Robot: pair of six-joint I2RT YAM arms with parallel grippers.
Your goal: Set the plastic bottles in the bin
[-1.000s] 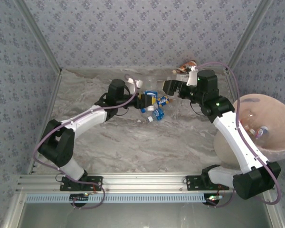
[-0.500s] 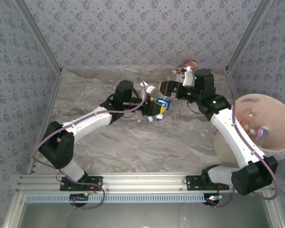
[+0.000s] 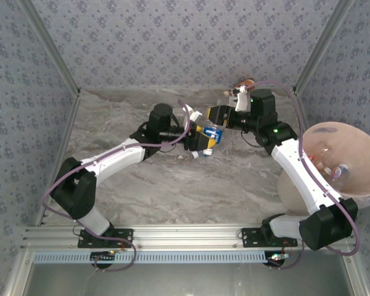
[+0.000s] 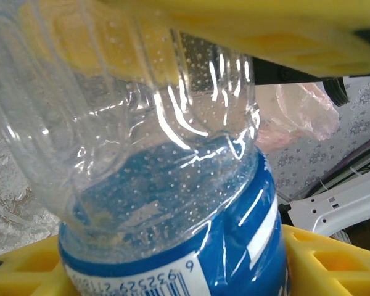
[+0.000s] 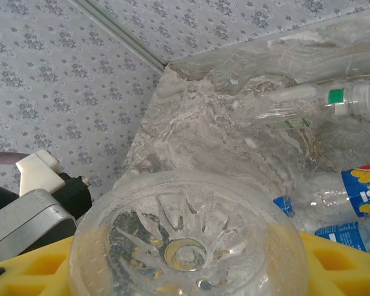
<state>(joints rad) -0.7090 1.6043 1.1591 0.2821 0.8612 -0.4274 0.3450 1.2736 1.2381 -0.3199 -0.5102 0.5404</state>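
2 arms stretch from the near edge of the desk (image 3: 172, 191) and meet over its middle. On the near right, beside the right arm, stands the bin (image 3: 357, 145), with a few bottles (image 3: 337, 171) lying inside on its liner. Further in, a small bottle (image 3: 198, 154) lies on the desk just on the near side of the grippers. Next to it, the left gripper (image 3: 188, 133) is clamped on a clear bottle with a blue label (image 3: 208, 133). The left wrist view has that bottle pressed between both yellow fingers, with a yellow finger of the other gripper lying against it. The right gripper (image 3: 218, 117) is closed on the same bottle from the opposite side, and the right wrist view has the ridged clear base wedged between its fingers. Beyond, a clear bottle with a green band (image 5: 308, 105) and 2 blue-label bottles (image 5: 361, 185) lie on the desk. At the far edge, by the wall, lies a brownish bottle (image 3: 245, 82).
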